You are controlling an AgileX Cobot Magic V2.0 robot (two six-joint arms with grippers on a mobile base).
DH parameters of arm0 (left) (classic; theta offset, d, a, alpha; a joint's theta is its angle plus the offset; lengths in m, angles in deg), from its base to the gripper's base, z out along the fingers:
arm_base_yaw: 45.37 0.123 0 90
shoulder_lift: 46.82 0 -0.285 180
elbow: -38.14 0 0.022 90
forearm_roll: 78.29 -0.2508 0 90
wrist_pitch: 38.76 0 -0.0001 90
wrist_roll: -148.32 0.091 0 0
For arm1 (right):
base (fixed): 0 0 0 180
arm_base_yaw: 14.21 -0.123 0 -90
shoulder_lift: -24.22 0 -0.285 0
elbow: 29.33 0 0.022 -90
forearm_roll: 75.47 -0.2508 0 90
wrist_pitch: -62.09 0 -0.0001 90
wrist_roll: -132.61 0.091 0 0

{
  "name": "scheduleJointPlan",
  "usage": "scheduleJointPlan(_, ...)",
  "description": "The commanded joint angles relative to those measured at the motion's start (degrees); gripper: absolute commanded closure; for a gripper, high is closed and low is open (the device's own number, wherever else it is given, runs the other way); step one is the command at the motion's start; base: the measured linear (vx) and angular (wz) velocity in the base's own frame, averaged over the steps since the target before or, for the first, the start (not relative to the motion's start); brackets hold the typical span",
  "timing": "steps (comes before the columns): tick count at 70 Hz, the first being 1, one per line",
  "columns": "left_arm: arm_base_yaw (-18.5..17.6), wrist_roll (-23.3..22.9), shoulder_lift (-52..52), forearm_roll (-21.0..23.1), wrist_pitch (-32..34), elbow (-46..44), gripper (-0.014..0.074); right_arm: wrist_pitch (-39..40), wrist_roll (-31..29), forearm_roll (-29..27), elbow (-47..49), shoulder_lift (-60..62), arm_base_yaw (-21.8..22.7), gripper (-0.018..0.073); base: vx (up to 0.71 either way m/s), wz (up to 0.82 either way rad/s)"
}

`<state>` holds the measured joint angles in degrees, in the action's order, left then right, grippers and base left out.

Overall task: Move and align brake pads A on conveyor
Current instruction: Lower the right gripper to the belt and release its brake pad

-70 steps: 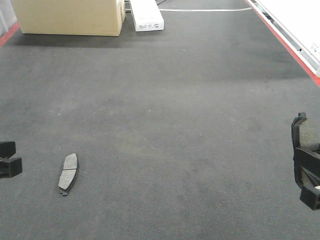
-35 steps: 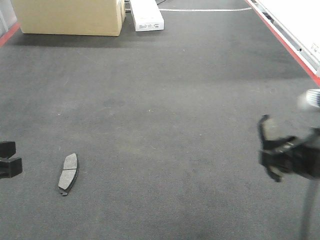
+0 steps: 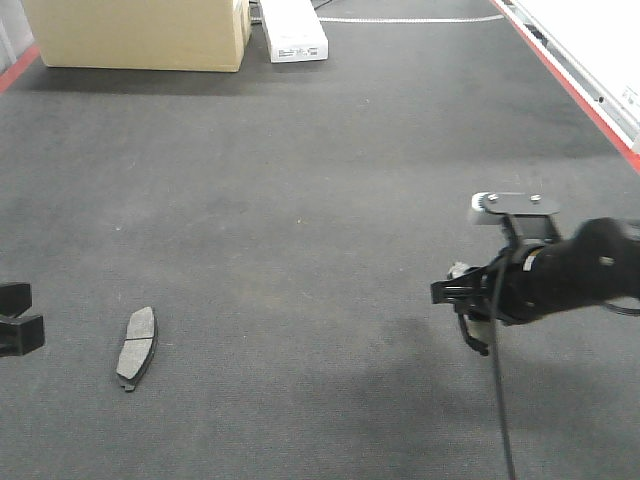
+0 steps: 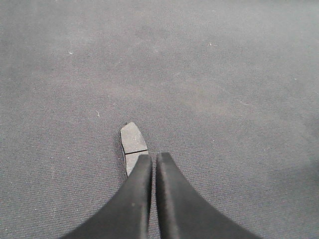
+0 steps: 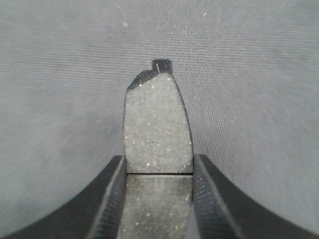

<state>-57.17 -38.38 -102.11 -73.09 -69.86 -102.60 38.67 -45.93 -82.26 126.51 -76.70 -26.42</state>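
Look at the right arm (image 3: 580, 275): reaches in from the right edge, slanting steeply down and low over the conveyor (image 3: 300, 200), pointing left. Throws a dark shadow (image 3: 430, 390) on the belt below.

At its tip, find the right hand (image 3: 468, 305), closed down to a narrow gap around the first brake pad (image 5: 158, 124). Grips it by its two long edges, rough grey face toward the wrist camera (groove line right between the fingers (image 5: 107, 194)). Pokes out past the fingertips, with a small black tab at the far end. Hard to make out from the front, with only a pale bit showing among the black parts.

Now the left hand (image 3: 15, 320): sits at the left edge, mostly cut off in the front view. Pressed fully together in the wrist view, with nothing between the fingers. Well past the tips, see the second brake pad (image 4: 132, 145) lying flat on the conveyor, grey face up, near end hidden behind one finger. Not touching the finger, but well apart.

Far back, spot a brown box (image 3: 140, 30) and a white box (image 3: 293, 30), both cut off at the top.
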Motion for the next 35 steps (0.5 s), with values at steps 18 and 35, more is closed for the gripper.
scheduleJointPlan(18,-0.23,0.08,0.39,0.28,3.18,-1.43,0.0604,2.98,-1.46,-0.43,6.31,-7.12,0.22,0.0545,0.0,0.0)
scheduleJointPlan(35,-0.23,0.08,0.39,0.28,3.18,-1.43,0.0604,3.01,-1.46,-0.43,6.31,-7.75,0.22,0.0532,0.0,0.0)
